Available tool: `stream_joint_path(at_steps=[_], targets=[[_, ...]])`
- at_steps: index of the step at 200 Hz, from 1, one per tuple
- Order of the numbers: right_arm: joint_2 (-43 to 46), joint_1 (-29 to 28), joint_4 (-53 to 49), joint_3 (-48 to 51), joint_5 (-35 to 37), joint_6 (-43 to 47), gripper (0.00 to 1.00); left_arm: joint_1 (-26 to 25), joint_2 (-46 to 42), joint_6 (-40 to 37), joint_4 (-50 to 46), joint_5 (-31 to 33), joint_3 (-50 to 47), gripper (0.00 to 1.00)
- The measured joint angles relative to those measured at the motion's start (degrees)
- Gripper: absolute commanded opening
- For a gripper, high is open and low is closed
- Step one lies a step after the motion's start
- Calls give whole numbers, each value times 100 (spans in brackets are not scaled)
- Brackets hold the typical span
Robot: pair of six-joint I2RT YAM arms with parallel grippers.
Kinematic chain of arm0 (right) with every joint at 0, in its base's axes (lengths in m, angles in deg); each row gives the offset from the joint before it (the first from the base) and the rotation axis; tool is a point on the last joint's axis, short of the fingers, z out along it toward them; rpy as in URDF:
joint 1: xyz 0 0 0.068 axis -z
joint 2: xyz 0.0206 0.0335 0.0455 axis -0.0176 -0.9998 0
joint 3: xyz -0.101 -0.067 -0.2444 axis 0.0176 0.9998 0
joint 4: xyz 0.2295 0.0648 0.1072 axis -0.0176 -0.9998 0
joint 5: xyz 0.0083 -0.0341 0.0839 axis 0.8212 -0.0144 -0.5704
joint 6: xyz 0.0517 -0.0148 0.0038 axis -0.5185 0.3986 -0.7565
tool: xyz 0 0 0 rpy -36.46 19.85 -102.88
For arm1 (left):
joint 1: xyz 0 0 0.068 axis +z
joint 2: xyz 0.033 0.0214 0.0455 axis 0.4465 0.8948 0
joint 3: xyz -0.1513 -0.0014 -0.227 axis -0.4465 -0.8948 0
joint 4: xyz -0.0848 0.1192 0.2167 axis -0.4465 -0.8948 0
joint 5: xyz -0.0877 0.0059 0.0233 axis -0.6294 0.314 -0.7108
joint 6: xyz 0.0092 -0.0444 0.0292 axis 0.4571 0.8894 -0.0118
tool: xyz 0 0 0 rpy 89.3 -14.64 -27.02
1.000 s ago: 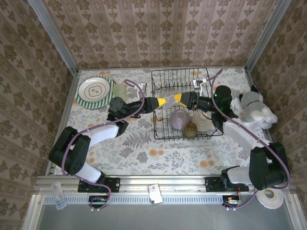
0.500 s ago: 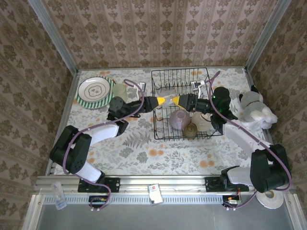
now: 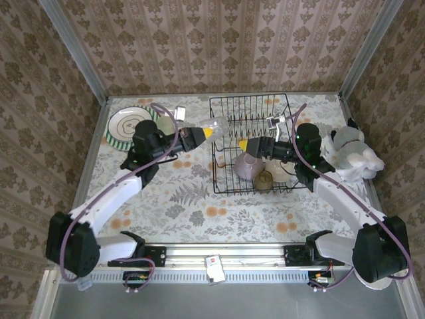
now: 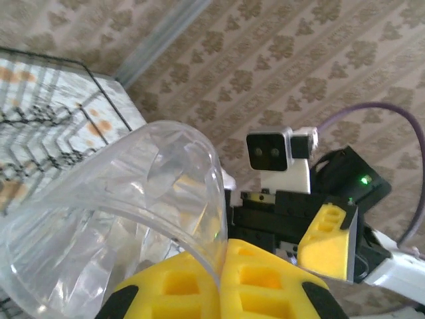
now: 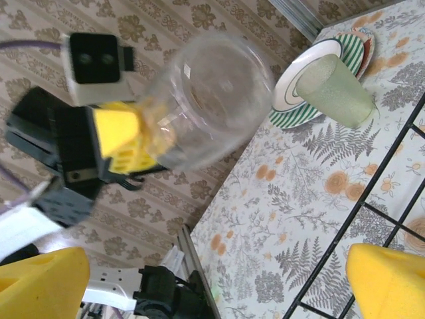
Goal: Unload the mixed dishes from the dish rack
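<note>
Since a second ago my left arm has swung back from the dish rack (image 3: pixel 249 109), carrying the clear tumbler (image 3: pixel 216 123) out over the table (image 3: pixel 199 199). The left gripper (image 3: pixel 204 133) is clamped on its wall. My right gripper (image 3: pixel 243 144) hangs above the rack, fingers wide apart, holding nothing.

In the rack I count one lilac bowl (image 3: pixel 247 165) and one amber cup (image 3: pixel 265 179); a pale shape under my right arm is too covered to name. On the table lie one green-striped plate (image 3: pixel 126 124), a reddish plate (image 5: pixel 366 41) cut off behind it, and one green tumbler (image 5: pixel 332 90) at its edge. One soft toy (image 3: pixel 352 149) sits far right.
</note>
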Motion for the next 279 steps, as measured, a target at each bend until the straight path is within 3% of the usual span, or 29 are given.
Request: stream_joint_path(at_steps=[67, 131, 197, 279], targets=[[11, -168, -463, -2, 256, 417, 100, 31, -284, -2343, -4669, 1937, 1751, 0], [7, -280, -658, -2, 439, 595, 100, 116, 365, -3486, -7235, 3554, 2697, 0], [-28, -363, -833, -13, 544, 726, 100, 470, 1419, -3895, -7958, 4507, 2892, 0], [-50, -411, -935, -50, 579, 831, 100, 778, 2704, -3965, -7803, 4918, 3099, 0]])
